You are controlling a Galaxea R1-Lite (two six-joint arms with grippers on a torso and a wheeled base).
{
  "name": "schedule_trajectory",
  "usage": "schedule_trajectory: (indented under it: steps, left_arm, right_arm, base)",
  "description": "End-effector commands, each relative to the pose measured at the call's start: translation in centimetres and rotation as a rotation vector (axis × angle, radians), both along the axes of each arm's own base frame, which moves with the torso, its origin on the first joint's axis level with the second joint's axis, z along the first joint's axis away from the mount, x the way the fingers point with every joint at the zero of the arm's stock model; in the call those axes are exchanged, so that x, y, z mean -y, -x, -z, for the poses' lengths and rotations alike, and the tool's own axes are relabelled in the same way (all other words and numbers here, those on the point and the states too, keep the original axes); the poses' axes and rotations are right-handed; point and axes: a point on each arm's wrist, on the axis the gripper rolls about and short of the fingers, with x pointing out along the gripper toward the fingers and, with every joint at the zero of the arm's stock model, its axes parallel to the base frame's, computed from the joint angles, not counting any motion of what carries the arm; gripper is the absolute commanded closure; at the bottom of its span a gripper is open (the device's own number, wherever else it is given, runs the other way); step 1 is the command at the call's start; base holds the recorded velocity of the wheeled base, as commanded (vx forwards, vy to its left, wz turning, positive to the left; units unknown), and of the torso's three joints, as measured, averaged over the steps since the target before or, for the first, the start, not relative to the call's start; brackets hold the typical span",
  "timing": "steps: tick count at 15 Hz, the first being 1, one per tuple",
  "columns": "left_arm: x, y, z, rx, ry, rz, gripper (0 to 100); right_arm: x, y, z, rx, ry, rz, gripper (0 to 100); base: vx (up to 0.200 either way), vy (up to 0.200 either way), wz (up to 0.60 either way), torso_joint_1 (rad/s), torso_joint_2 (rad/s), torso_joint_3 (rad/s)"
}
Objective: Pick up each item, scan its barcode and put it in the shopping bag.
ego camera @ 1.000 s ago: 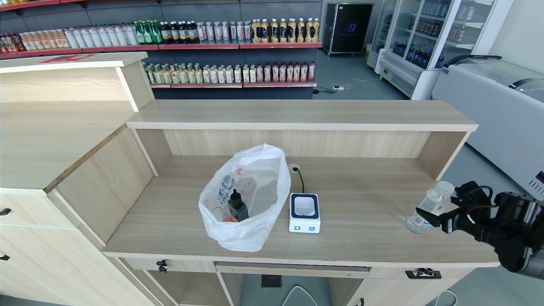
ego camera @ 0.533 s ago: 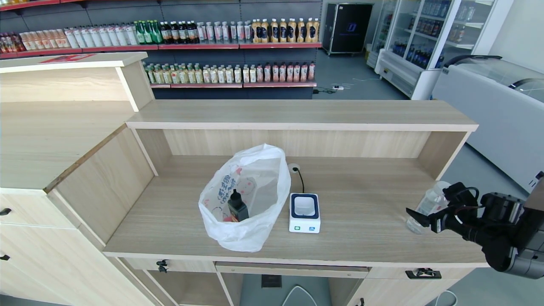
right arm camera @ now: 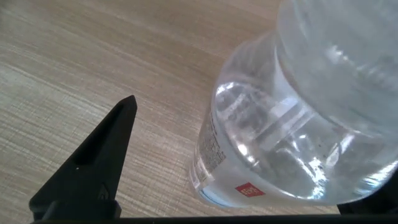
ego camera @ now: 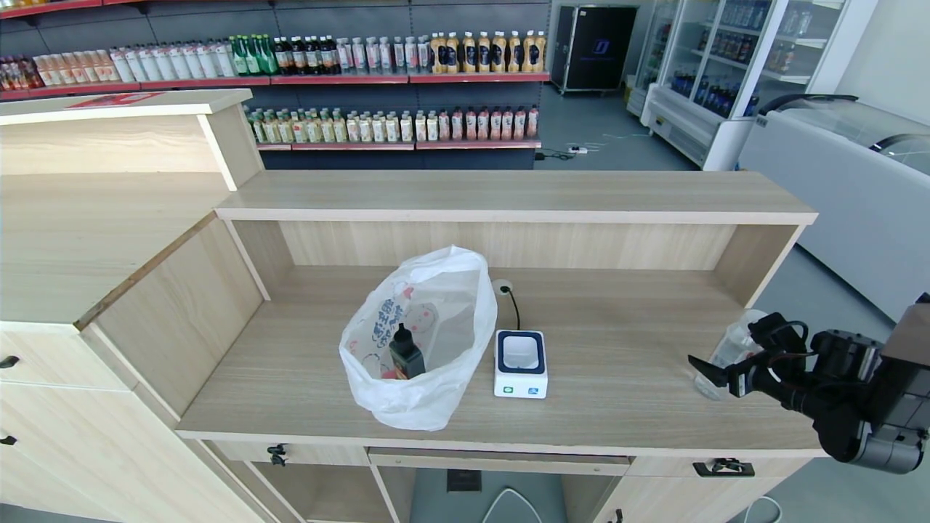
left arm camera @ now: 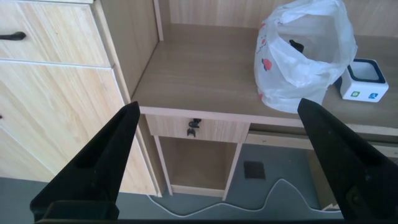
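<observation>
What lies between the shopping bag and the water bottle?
Head view: the scanner beside the shopping bag, then bare counter until the water bottle.

You can read no text here; the shopping bag [ego camera: 439, 305] bears blue and red print too small to make out; the water bottle [right arm camera: 267, 143] carries a red patch and illegible fine print; the scanner [ego camera: 520, 363] shows two small coloured squares

R gripper [ego camera: 725, 347], jaws apart, straddles 1 clear bottle [ego camera: 735, 340] (R end of counter [ego camera: 617, 349]).
</observation>
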Motion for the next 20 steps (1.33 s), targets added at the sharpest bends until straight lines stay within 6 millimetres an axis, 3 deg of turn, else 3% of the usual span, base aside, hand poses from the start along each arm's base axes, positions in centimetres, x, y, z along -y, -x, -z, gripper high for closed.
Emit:
schedule_trajectory:
  steps: [1, 9, 12, 14, 16, 20]
  left_arm:
    - [0.0, 0.0, 0.0, 0.001, 0.0, -0.001, 0]
    - [0.0, 0.0, 0.0, 0.001, 0.0, -0.001, 0]
    - [0.0, 0.0, 0.0, 0.001, 0.0, -0.001, 0]
    - [0.0, 0.0, 0.0, -0.001, 0.0, -0.001, 0]
    - [0.0, 0.0, 0.0, 0.001, 0.0, -0.001, 0]
    - [0.0, 0.0, 0.0, 0.001, 0.0, -0.001, 0]
  right_arm:
    - [0.0, -0.2, 0.1, 0.003, 0.001, -0.001, 100]
    - [0.2, -0.4, 0.0, 0.011, -0.004, 0.006, 100]
    - [0.3, -0.4, -0.9, 0.031, -0.002, 0.01, 100]
    - [0.2, -0.1, -3.2, 0.054, -0.072, 0.026, 100]
    - [-0.6, 1.6, -8.1, 0.076, -0.229, 0.048, 100]
    - [-4.3, 7.6, -18.1, 0.072, -0.46, 0.004, 100]
  base:
    - [0.0, 0.0, 0.0, 0.0, 0.0, 0.0]
    - [0.0, 0.0, 0.0, 0.0, 0.0, 0.0]
    - [0.0, 0.0, 0.0, 0.0, 0.0, 0.0]
    - [0.0, 0.0, 0.0, 0.0, 0.0, 0.0]
    - [0.0, 0.0, 0.0, 0.0, 0.0, 0.0]
    - [0.0, 0.0, 0.0, 0.0, 0.0, 0.0]
